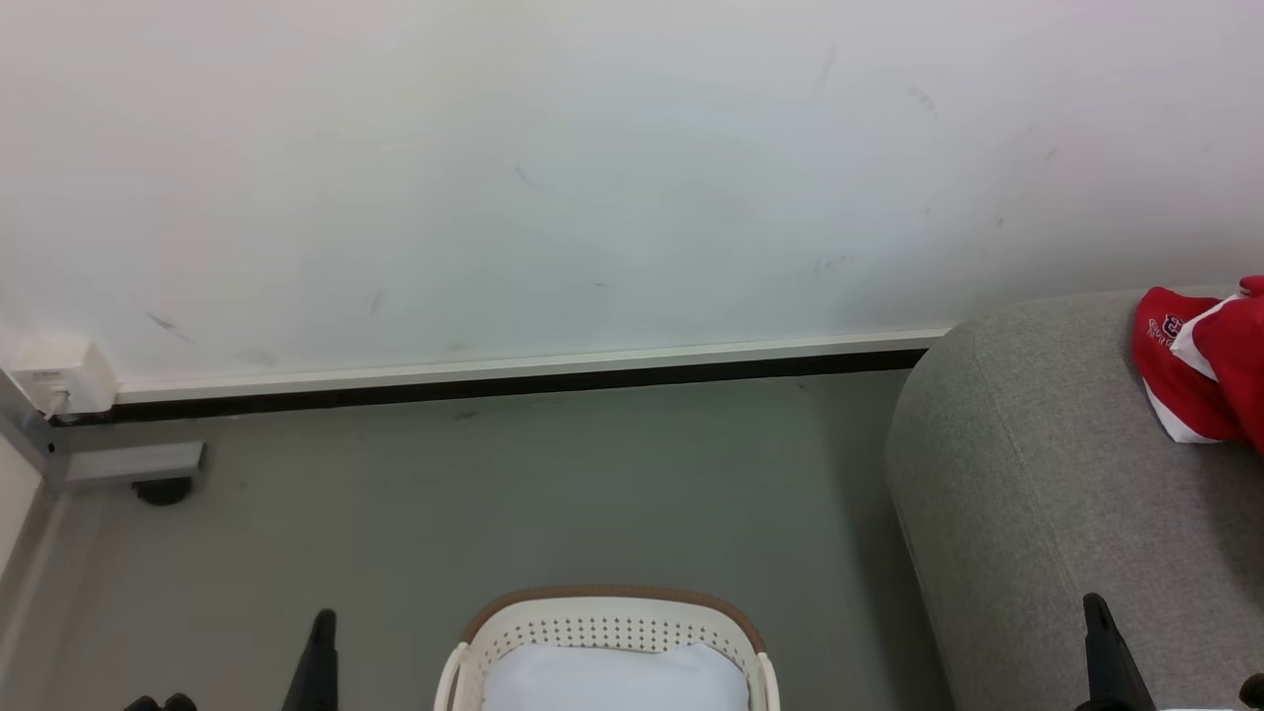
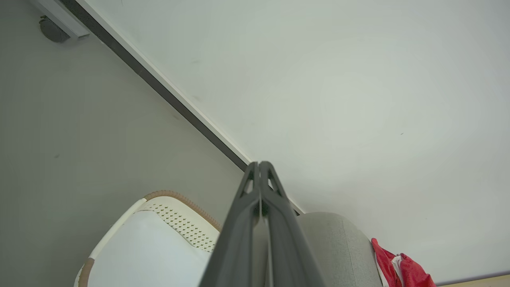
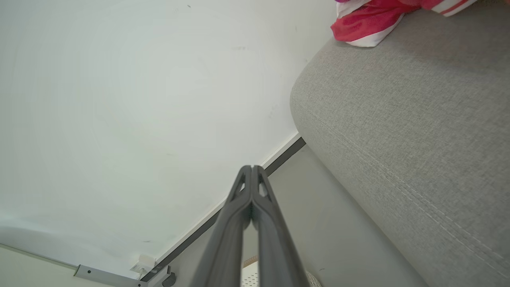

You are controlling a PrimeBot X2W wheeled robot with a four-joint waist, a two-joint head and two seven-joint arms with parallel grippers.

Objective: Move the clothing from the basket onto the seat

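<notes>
At the right edge of the head view, the clothing [image 1: 1200,360] lies on top of the seat [image 1: 1037,494], close to its rounded arm, with a small crest and white trim visible. The basket [image 1: 607,629] stands on the floor [image 1: 494,494] at the bottom centre, just beside the seat, and the part in view holds a pale cushion [image 1: 612,681]; its near half is cut by the frame, so whether more red fabric is inside cannot be told. The left gripper [image 2: 259,164] has its fingers pressed together and holds nothing, and the right gripper [image 3: 252,167] is the same, pointing up toward the wall [image 1: 592,178]. The task looks nearly or fully done, so the good step is probably to tilt the head down and check the whole basket first. If a garment is there, the nearer gripper should spread its fingers, come down from above, pinch only red cloth and not the cushion, and lift it above the brown rim before carrying it. The seat arm stands between the basket and the cushion of the seat, so the load must pass over it. The clothing sits near the edge and may slide off. A socket box [image 1: 59,380] and a bracket [image 1: 133,462] at the left are close together.
</notes>
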